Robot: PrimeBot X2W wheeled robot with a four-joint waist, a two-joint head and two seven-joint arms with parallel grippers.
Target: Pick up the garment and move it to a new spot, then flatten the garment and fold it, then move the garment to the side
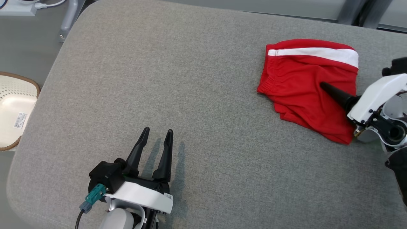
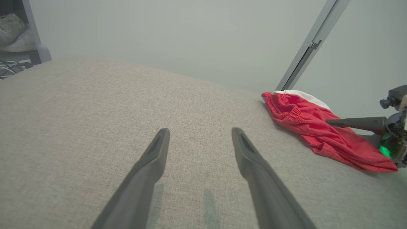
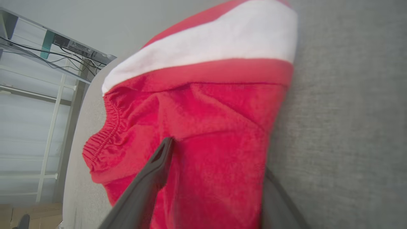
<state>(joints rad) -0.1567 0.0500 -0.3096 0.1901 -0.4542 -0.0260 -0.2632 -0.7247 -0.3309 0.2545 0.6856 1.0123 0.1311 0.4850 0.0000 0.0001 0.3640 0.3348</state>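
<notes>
Red garment (image 1: 295, 79) between spread fingers of right gripper (image 3: 217, 157); left gripper (image 1: 158, 130) released, well apart

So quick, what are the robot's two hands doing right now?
Left gripper: open, holding nothing.
Right gripper: open, fingers straddling the edge of the red shorts, not gripping yet.

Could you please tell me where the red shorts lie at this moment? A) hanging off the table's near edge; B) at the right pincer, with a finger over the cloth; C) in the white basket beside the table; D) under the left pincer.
B: the red shorts lie at the right pincer, with one dark finger lying over the cloth.
</notes>
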